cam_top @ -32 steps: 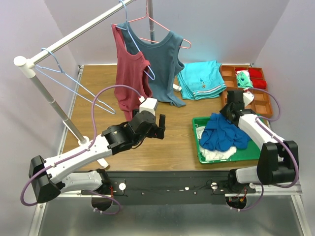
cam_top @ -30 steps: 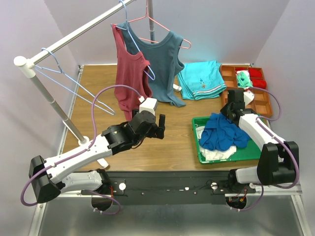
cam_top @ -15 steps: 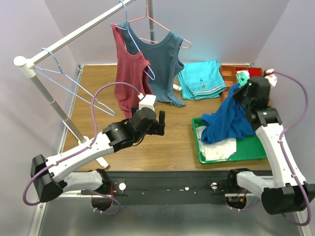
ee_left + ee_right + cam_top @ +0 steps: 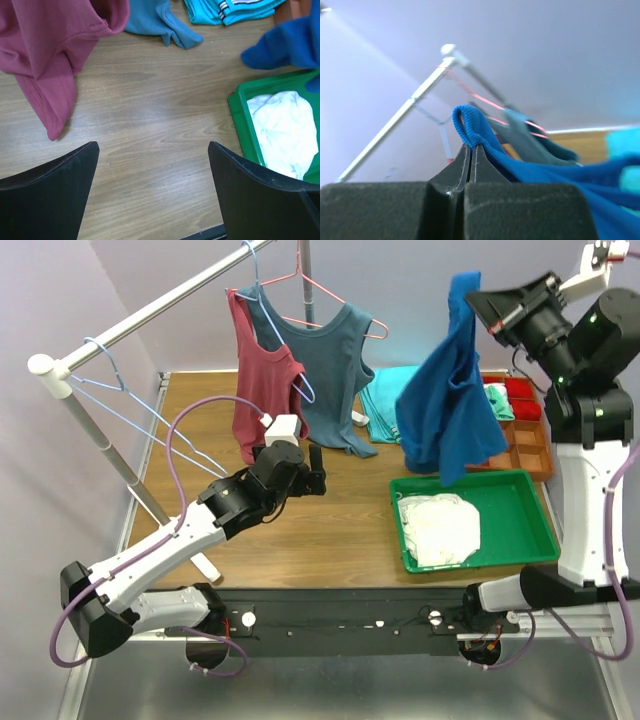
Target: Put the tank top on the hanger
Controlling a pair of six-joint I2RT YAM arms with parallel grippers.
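Two arms: the right is stretching tall above the green tray [image 4: 510, 520], right claw [image 4: 470, 150] pinching the tank top [image 4: 450, 400], hem dangling clear; left claw [image 4: 152, 146] is hovering spread beside the tray.

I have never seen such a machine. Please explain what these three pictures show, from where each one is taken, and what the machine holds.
This is a robot with two arms, bolted at the near edge of a wooden table. One picture is from a camera above and behind; the other two are from cameras on the wrists. The right gripper is shut on an edge of the royal-blue fabric tank top and holds it high. The left gripper is open and empty. On the table lie a green plastic tray with a white cloth and folded turquoise clothes. A thin light-blue wire hanger hangs bare on the metal rail.
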